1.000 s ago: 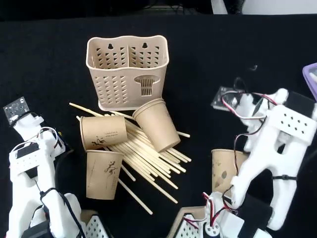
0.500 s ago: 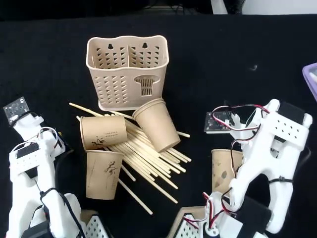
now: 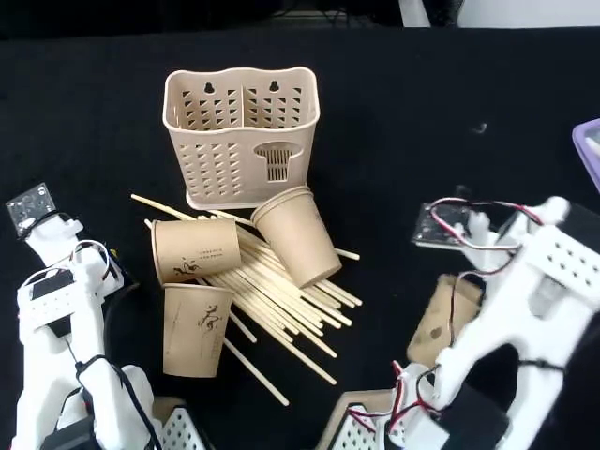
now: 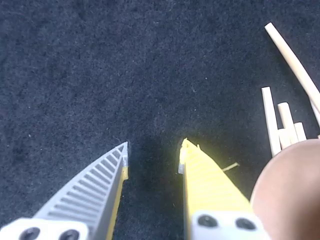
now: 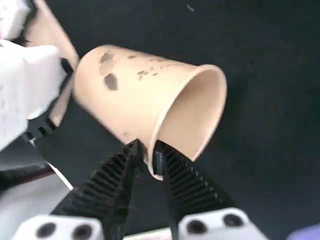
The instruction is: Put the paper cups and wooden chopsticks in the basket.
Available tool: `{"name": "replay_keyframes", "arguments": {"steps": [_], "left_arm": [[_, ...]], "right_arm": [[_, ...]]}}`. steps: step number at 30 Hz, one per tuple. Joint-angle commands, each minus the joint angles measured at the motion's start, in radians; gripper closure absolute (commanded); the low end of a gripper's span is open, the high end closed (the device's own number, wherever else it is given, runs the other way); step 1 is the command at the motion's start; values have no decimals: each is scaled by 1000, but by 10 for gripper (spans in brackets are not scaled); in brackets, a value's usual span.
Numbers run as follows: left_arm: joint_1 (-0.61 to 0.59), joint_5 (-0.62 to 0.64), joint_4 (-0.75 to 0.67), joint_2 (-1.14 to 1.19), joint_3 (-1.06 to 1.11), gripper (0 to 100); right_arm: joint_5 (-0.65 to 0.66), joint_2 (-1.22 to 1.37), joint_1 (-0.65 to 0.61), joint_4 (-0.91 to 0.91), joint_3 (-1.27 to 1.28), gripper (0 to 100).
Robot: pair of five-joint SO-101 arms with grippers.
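Note:
My right gripper (image 5: 146, 150) is shut on the rim of a brown paper cup (image 5: 150, 100), one finger inside and one outside. In the high view this cup (image 3: 436, 319) hangs tilted under the right arm at the lower right. The beige basket (image 3: 242, 131) stands at the back of the black cloth. Three more paper cups (image 3: 298, 234) (image 3: 195, 248) (image 3: 195, 328) lie on a pile of wooden chopsticks (image 3: 281, 300) in front of it. My left gripper (image 4: 153, 150) is open over bare cloth, near some chopstick ends (image 4: 280, 120) and a cup's open mouth.
The left arm (image 3: 56, 309) stands at the near left corner, beside the cups. A purple object (image 3: 586, 150) pokes in at the right edge. Bare black cloth lies between the pile and the right arm.
The right arm has moved toward the near side and the cup in its gripper has tipped from lying straight to slanted. The left arm, basket and pile have not moved.

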Motion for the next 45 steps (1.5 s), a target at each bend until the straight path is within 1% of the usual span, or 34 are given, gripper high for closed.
{"name": "replay_keyframes", "arguments": {"steps": [1,3,6,10,12,14,19,20,22,26,28,30,31,34,36,39,40,42,45], "left_arm": [[-10,12,-17,-26,-8,830],[-10,12,-17,-26,-8,830],[-10,12,-17,-26,-8,830],[-13,12,-17,-26,-8,830],[-13,12,-17,-26,-8,830],[-13,12,-17,-26,-8,830],[-13,12,-17,-26,-8,830],[-13,12,-17,-26,-8,830],[-13,12,-17,-26,-8,830],[-13,12,-17,-26,-8,830],[-13,12,-17,-26,-8,830],[-10,12,-17,-26,-8,830],[-10,12,-17,-26,-8,830],[-8,12,-17,-26,-8,830],[-8,12,-17,-26,-8,830],[-8,12,-17,-25,-8,830],[-8,12,-17,-25,-8,830],[-8,12,-17,-23,-8,830],[-8,12,-17,-23,-8,830]], "right_arm": [[-60,-110,66,28,-67,987],[-123,-142,61,26,-56,987],[-253,-171,-6,-12,19,987],[-489,-183,-115,-207,199,984],[-566,-189,-149,-302,274,982],[-598,-203,-164,-336,308,982],[-618,-268,-170,-298,309,941],[-618,-277,-170,-299,314,946],[-618,-291,-170,-299,314,989],[-628,-338,-161,-292,254,988],[-680,-392,-163,-292,162,988],[-760,-450,-184,-296,62,988],[-804,-473,-224,-301,19,988],[-951,-516,-397,-304,-81,988],[-1062,-518,-532,-354,-170,988],[-1231,-493,-701,-453,-312,987],[-1269,-479,-769,-471,-352,987],[-1318,-440,-893,-491,-415,987],[-1330,-328,-1022,-514,-464,987]]}}
